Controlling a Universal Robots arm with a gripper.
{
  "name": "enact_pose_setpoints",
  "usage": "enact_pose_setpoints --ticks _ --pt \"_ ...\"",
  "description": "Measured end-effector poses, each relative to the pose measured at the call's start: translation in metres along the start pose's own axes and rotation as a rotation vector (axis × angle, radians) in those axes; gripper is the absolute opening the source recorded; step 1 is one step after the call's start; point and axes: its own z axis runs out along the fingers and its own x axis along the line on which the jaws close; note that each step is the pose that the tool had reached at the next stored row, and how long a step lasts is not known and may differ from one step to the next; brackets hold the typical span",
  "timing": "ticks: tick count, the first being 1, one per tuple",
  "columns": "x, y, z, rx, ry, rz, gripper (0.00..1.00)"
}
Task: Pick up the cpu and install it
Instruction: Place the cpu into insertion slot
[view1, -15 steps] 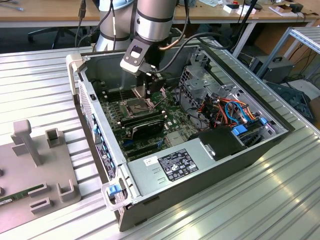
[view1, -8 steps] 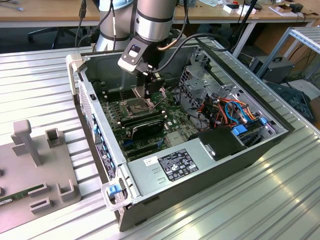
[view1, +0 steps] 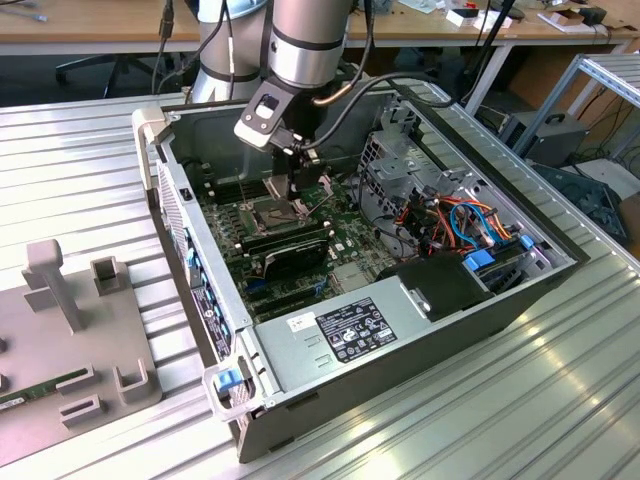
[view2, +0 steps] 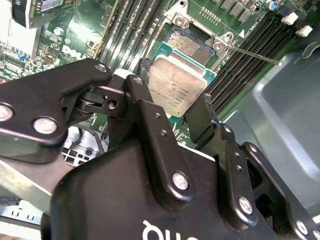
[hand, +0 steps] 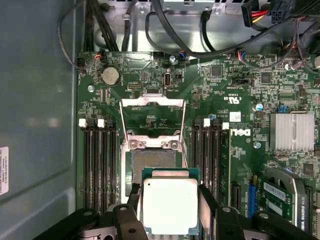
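Observation:
The cpu (hand: 170, 212) is a small square chip with a dull silver top on a green edge, and it also shows in the second wrist view (view2: 177, 82). My gripper (hand: 170, 197) is shut on it, with one black finger (hand: 134, 200) on each side. It hangs just above the motherboard, partly over the near edge of the open socket (hand: 152, 167). The socket's hinged metal plate (hand: 152, 117) stands raised beyond it. In the exterior view the gripper (view1: 300, 188) reaches down into the open computer case, right over the socket (view1: 272, 212).
Black memory slots (hand: 97, 165) flank the socket on both sides, with sticks (view1: 290, 248) seated nearby. A finned heatsink (hand: 291, 131), cable bundles (view1: 455, 225), the power supply (view1: 345, 330) and the case walls (view1: 190, 250) surround the board. A grey fixture (view1: 70, 340) lies outside the case.

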Motion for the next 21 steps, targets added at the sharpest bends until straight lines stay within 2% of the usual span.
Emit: enact_pose_setpoints --ticks 5,7,9,12,15,19,21 --pt "0.0023 -0.0002 0.0054 -0.0005 -0.0009 0.013 0.55" --pt "0.0033 -0.0003 0.0069 -0.0059 -0.0008 0.013 0.55" --pt "0.0065 -0.0004 0.0085 -0.0210 -0.0006 0.011 0.55" --pt "0.0083 -0.0011 0.0124 -0.0318 -0.0004 0.009 0.55" --pt "0.0097 -0.0016 0.0190 -0.0327 -0.0003 0.008 0.55" --pt "0.0099 -0.0017 0.0192 -0.0327 -0.0003 0.008 0.55" --pt "0.0121 -0.0017 0.0198 -0.0327 -0.0004 0.008 0.55"
